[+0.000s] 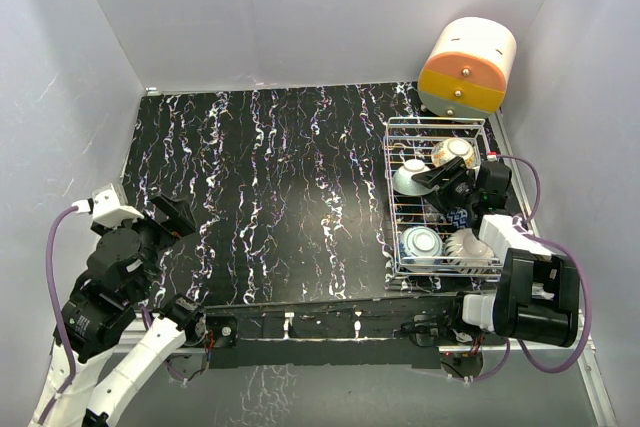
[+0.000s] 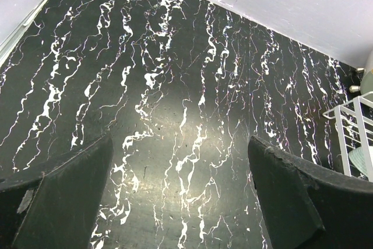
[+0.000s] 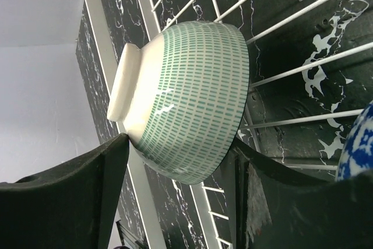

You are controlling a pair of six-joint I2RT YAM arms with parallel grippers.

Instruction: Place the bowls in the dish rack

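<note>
1. Five bowls, all in the rack [image 1: 402,209]. None shows on the table [image 2: 175,56], so I judge the load nearly done, with only a release left.
2. Nearest, left side: left gripper [image 2: 179,139] hangs over bare table, jaws wide apart, nothing between them. It is well apart from the rack.
3. Rack's near end: blue bowl [image 1: 420,242] and pale bowl [image 1: 470,245] sit side by side, tipped on edge.
4. Mid rack: mint bowl [image 3: 186,91] stands on its edge among the wires, foot toward the rack's side rail.
5. Around it, right gripper [image 3: 179,144] straddles the mint bowl with jaws well spread, one finger by the foot and the other at the rim. The foot-side finger looks to touch the wall. Can't tell if it is pinching or loose.
6. Step in hand, my read: letting go of the mint bowl. To do it well, spread until both fingers clear the wall and check the bowl rests on the wires alone. Then back out along the approach line, not sideways.
7. Risks: the rim-side finger could hook the rim and tip the bowl, or the wrist could clip the blue bowl nearby.
8. Far end: tan bowl [image 1: 453,152] sits just beyond the gripper. Past the rack is the drawer box [image 1: 467,67], not involved.
</note>
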